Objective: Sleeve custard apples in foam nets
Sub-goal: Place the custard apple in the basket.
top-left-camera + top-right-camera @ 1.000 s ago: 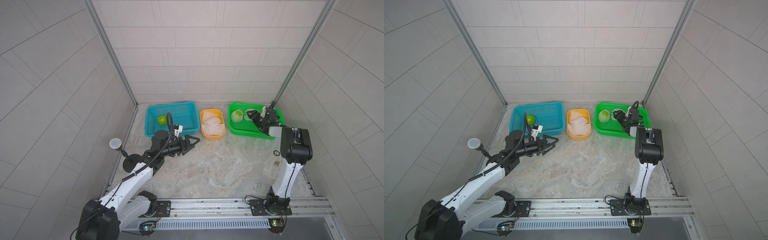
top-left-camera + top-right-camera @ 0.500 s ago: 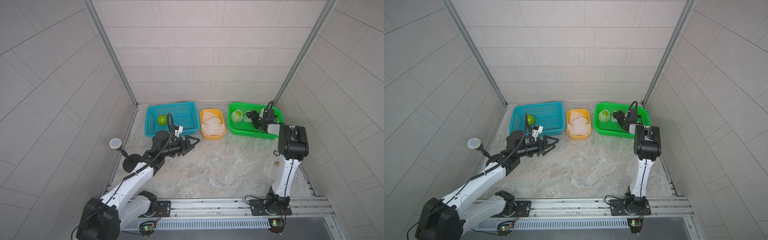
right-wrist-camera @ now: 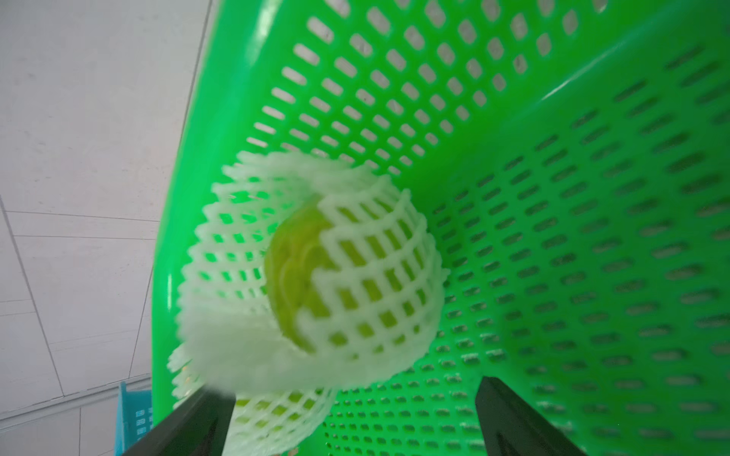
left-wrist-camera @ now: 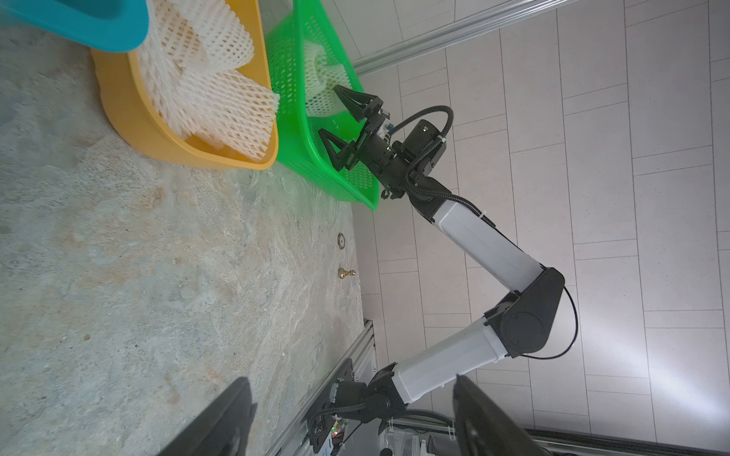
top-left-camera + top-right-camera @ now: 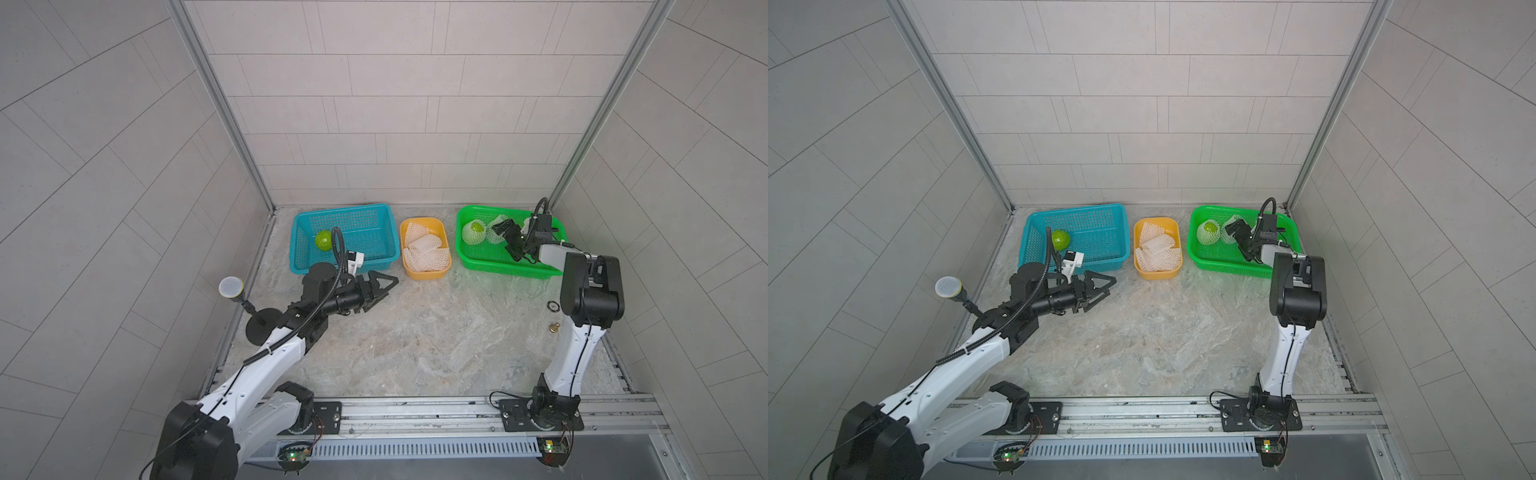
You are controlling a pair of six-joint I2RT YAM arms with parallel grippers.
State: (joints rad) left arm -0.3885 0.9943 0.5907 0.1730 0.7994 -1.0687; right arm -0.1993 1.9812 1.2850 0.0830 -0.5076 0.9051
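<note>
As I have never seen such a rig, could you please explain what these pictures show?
Two robot arms stand on a rail: the left arm and the right arm. Two pictures look down from overhead; two come from cameras on the wrists. A blue basket holds one bare custard apple, a yellow basket spare foam nets, a green basket two netted apples. Both arms' jaws stand open and hold nothing; the right pair hangs over the green basket beside a netted apple.
</note>
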